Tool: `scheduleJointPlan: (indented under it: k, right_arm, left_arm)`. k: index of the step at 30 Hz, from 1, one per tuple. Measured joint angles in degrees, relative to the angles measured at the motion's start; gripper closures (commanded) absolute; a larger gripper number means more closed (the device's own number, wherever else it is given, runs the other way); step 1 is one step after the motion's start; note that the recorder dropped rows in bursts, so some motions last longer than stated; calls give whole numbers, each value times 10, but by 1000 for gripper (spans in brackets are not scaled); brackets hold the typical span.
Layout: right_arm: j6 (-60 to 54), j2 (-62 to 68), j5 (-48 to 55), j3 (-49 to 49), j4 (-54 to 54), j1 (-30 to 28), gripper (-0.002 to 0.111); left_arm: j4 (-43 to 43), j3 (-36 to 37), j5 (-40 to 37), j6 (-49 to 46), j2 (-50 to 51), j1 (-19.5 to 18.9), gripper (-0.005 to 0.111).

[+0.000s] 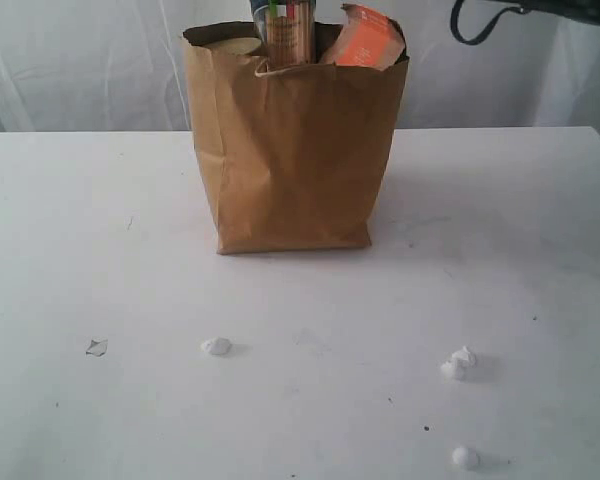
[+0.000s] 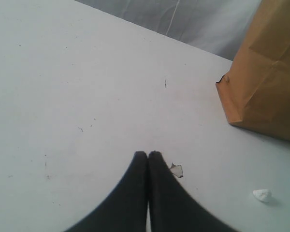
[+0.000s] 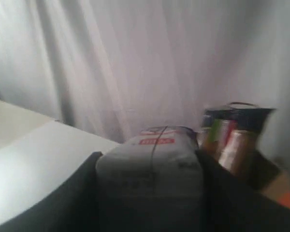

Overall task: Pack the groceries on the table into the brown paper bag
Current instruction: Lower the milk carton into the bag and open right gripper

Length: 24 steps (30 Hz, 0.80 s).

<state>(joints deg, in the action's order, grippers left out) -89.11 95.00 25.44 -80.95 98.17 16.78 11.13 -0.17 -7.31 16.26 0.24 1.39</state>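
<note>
spaghetti packet (image 1: 285, 35) upright in paper bag (image 1: 290, 150); right jaws grip carton (image 3: 150, 164).

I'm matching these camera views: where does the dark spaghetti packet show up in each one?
Exterior: the spaghetti packet sticks out of the brown paper bag, top centre.
Left wrist: not in it; only the bag's lower corner shows.
Right wrist: the packet, blurred, beyond the held carton.
Shared landmark: the white curtain behind.
</note>
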Motion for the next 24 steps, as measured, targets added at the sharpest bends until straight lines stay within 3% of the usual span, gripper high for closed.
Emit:
scheduleJointPlan:
  k: [5,19,24]
  right_arm:
    - [-4,32,-75,0,7,-1,108]
    - [-4,97,19,-55,8,-1,108]
    - [-4,119,28,-58,8,-1,96]
  left_arm:
    - [0,0,0,0,0,0,107]
    - [0,0,0,0,0,0,107]
    - [0,0,0,0,0,0,107]
